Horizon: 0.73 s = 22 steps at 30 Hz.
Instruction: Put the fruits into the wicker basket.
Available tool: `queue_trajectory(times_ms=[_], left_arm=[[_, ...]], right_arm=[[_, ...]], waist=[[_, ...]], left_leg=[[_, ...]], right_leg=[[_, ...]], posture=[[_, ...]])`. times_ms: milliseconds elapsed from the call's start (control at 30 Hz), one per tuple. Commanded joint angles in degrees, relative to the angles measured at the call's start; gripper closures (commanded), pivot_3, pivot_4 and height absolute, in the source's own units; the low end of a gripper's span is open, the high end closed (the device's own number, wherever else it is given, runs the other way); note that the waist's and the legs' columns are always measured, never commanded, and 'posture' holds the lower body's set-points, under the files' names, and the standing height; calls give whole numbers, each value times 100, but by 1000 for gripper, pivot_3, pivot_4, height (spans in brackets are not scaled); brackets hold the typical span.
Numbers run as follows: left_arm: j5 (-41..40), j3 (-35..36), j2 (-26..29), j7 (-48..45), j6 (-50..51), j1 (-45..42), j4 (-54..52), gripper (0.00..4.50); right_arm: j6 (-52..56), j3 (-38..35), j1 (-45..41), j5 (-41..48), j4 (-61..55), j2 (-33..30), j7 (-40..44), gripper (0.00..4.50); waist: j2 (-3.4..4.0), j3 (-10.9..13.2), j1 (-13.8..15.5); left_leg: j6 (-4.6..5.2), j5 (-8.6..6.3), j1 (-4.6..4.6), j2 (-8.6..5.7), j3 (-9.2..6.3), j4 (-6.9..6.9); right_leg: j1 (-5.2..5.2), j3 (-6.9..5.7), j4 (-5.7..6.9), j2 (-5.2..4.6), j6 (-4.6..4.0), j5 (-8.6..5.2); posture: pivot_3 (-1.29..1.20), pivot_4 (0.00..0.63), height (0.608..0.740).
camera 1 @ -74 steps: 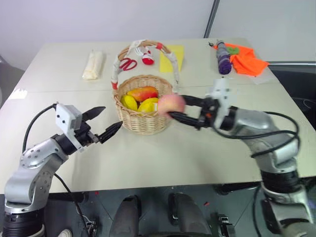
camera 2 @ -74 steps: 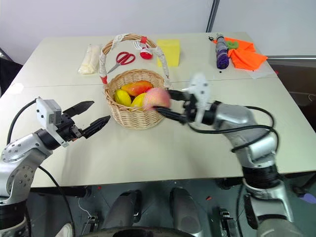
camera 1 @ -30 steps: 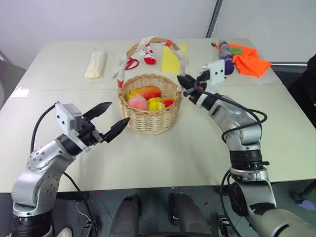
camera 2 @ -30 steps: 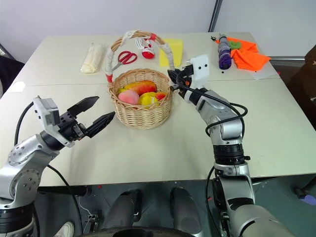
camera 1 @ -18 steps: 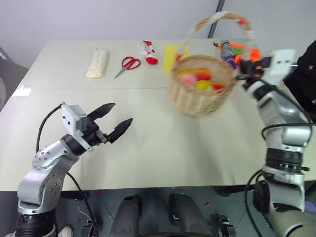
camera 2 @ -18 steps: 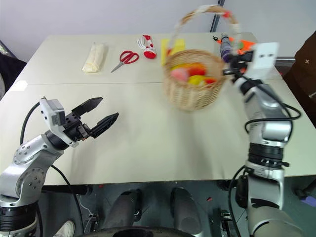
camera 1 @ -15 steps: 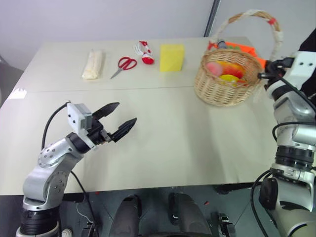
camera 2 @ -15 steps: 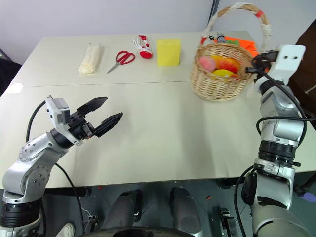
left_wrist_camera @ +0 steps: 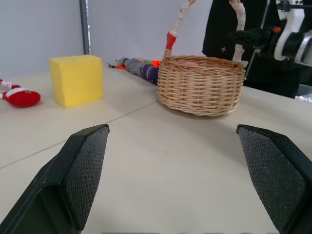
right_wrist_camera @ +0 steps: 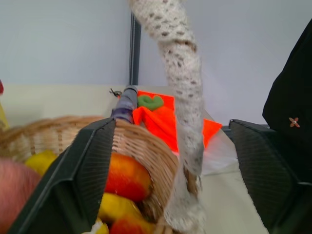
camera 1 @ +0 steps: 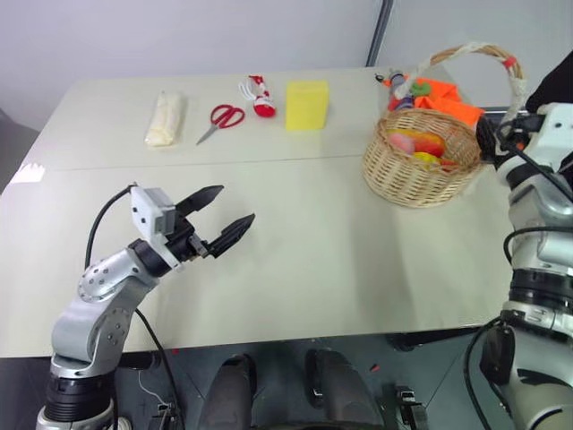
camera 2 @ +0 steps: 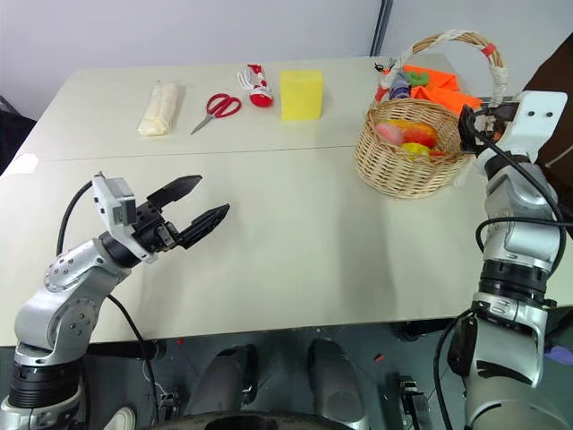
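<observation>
The wicker basket [camera 1: 419, 170] stands on the table at the right, its cloth-wrapped handle [right_wrist_camera: 187, 112] arching over it. Several fruits [camera 1: 417, 143] lie inside it: a pinkish peach [camera 2: 388, 132], an orange-red one and yellow ones. My right gripper [right_wrist_camera: 171, 124] is at the basket's right side. It is open, with one finger on each side of the handle's base and a gap to the handle on both sides. My left gripper [camera 1: 235, 204] hangs open and empty over the table's left half, far from the basket.
Along the table's far edge lie a white wrapped roll [camera 1: 166, 118], red-handled scissors [camera 1: 224, 116], a red-and-white toy [camera 1: 258, 97] and a yellow sponge [camera 1: 306, 104]. An orange cloth [camera 1: 445, 95] and a purple umbrella lie behind the basket. A person in dark clothing [camera 1: 557, 82] stands at the right.
My right gripper carried the basket by its handle from the table's middle to the right, set it down, and opened its fingers. The left gripper has moved a little to the right.
</observation>
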Motion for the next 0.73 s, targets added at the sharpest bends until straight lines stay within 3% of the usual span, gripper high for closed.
queue_trajectory(times_ms=[33,200,400,567,733], left_arm=[[10,106,49,-45,-134,15,-35,0],[33,473,240,-57,-131,376,128,0],[580,752,425,375,-104,819,640,0],[929,1007,302,615,-468,1237,868,0],[971,1063,212,602,-639,1474,762,0]], right_arm=[[-311,-387,472,156,-707,-186,189,924],[-391,-895,1666,851,-1564,-134,910,924],[69,172,2786,1645,-3041,-325,2754,924],[227,1211,2810,1487,-3069,-223,3261,924],[192,1516,2534,1381,-2821,-90,3303,924]], waist=[[0,0,19],[1,-1,94],[4,-3,30],[-5,-8,93],[-8,-9,134]], left_leg=[[0,0,0,0,0,0],[3,-2,3,1,4,-1],[6,-4,56,12,19,-8],[6,-5,46,12,19,-5],[5,-5,40,9,24,-8]], right_leg=[[0,0,0,0,0,0],[1,4,-1,0,6,-4],[34,21,0,10,-2,-30],[30,19,-5,4,-5,-31],[27,18,-17,-8,-24,-20]], posture=[[0,150,740],[0,150,740],[0,150,740],[0,150,740],[0,150,740]])
